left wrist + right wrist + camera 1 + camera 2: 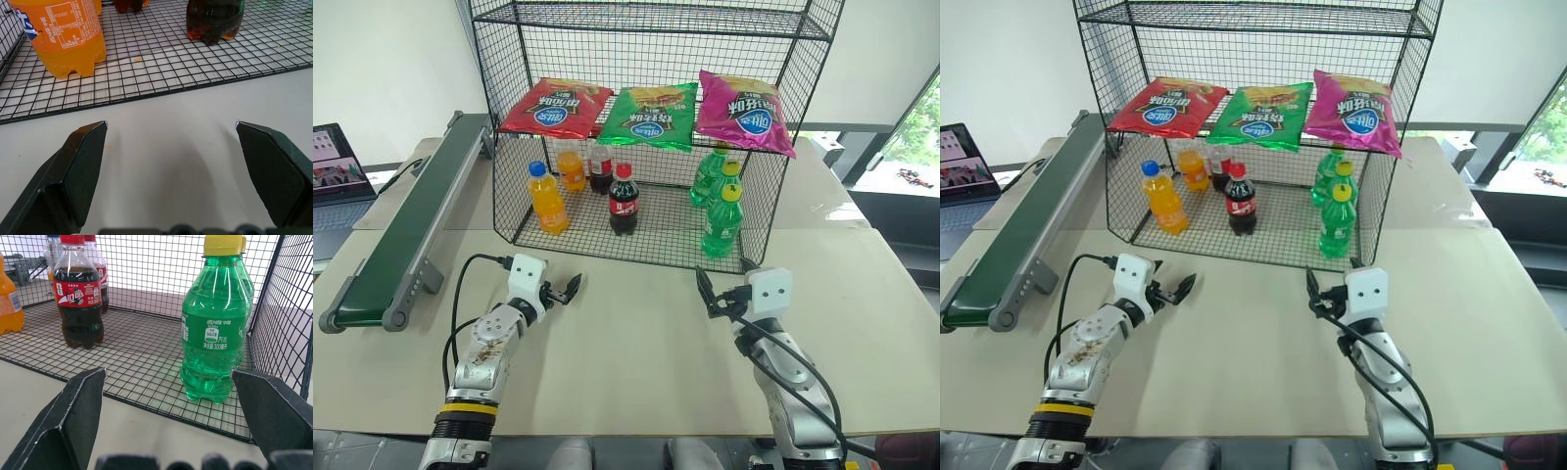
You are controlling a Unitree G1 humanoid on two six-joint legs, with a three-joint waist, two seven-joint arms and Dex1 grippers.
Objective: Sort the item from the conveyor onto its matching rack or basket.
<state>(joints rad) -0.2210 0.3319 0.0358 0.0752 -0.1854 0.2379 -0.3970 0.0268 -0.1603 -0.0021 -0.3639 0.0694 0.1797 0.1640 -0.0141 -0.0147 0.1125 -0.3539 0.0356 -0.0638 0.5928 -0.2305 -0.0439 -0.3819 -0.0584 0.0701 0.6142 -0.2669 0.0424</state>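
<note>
- Red chip bag (556,108) lying flat on the rack's (509,59) middle shelf, upper left of centre in the frame, beside a green bag (651,116) and a magenta bag (742,113).
- Conveyor (406,220) along the left edge, belt bare.
- Left tool (566,290) spread wide and grasping nothing, hovering over the counter (636,323) at lower left.
- Right tool (713,294) likewise released, at lower right, facing the green bottles (215,328).
- Sorting seemingly done; nothing left to carry, judging by the bare belt.
</note>
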